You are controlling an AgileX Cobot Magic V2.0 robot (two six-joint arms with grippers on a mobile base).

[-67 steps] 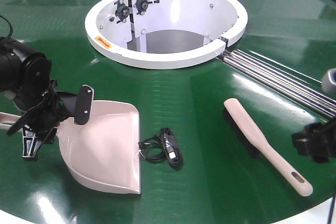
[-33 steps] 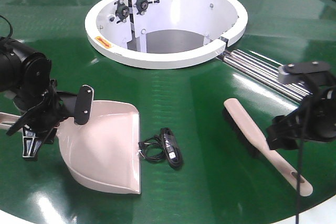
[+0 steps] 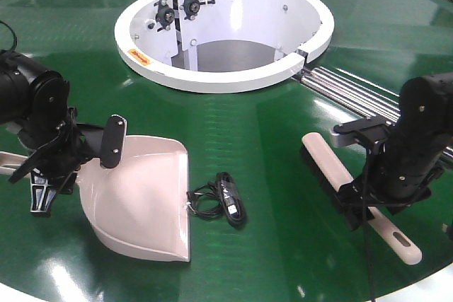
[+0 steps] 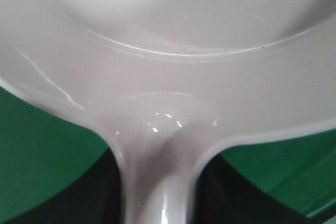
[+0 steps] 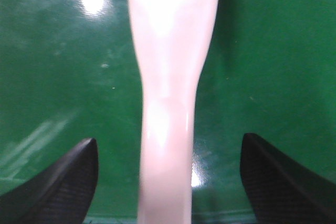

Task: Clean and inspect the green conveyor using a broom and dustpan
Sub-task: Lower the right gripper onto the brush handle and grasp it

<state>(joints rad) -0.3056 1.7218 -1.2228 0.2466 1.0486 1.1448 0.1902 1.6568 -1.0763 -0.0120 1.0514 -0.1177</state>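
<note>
Straddling the broom (image 3: 320,158) handle, right claw (image 5: 168,142) gapes; left claw (image 4: 160,182) grips the dustpan (image 3: 141,196).

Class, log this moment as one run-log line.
left gripper: at pinkish-beige plastic dustpan handle, grip unclear | right gripper: open, astride slim beige plastic broom handle

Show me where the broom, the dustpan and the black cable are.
broom (image 3: 320,153): front view, back of brush head.
dustpan (image 3: 141,196): front view, inside of scoop.
black cable (image 3: 228,199): front view, coiled bundle.
</note>
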